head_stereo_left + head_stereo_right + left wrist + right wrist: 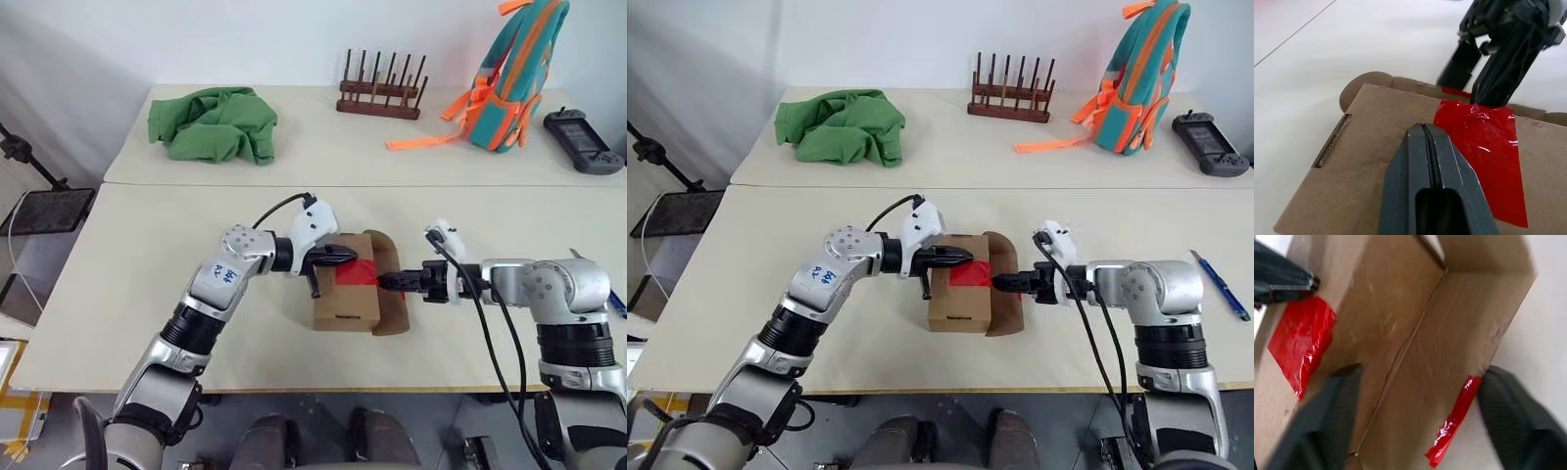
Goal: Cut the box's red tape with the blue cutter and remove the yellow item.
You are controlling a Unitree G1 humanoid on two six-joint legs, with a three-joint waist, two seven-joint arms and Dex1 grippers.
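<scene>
The brown box [345, 302] lies at the middle of the near table, with the red tape [1484, 152] on its top. My left gripper [348, 257] is shut, its tip resting on the box top just beside the tape. At the box's right side a flap [1004, 315] is folded open, with a red tape remnant [1452, 426] on its edge. There my right gripper [1001, 283] is open, its fingers [1332, 406] apart on either side of the flap. The blue cutter [1220, 284] lies on the table far to the right, apart from both grippers. The yellow item is partly in view at the lower left, off the table.
On the far table lie a green cloth [216, 122], a wooden peg rack [380, 93], a teal and orange backpack [509, 78] and a black handheld gadget [583, 142]. A seam [196, 184] divides the two tables. A black stand [29, 166] sits off the left edge.
</scene>
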